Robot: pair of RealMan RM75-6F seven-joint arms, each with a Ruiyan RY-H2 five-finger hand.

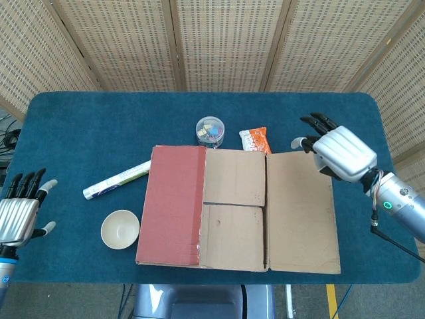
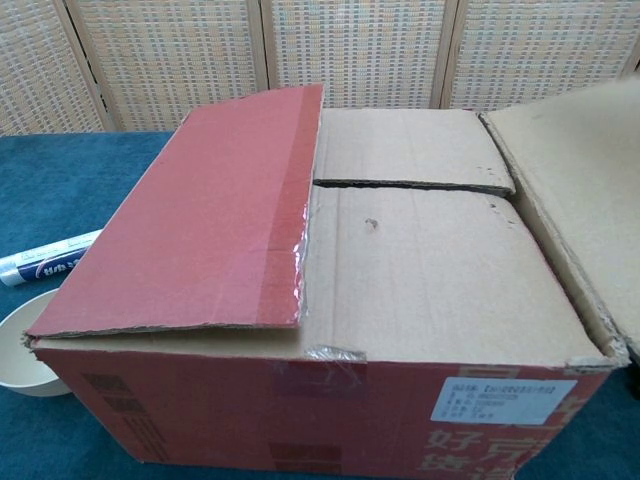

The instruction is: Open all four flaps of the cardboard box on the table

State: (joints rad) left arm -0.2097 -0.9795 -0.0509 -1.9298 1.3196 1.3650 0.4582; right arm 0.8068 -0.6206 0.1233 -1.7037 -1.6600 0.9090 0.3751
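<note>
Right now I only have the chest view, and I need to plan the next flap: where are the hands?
Observer: The right hand hovers open by the far right corner of the laid-out right flap, holding nothing.
Operator: And the left hand?
Observer: The left hand is open at the table's left edge, well away from the cardboard box.
Operator: Anything behind the box?
Observer: A small clear jar and an orange snack packet sit just past its far side.
</note>
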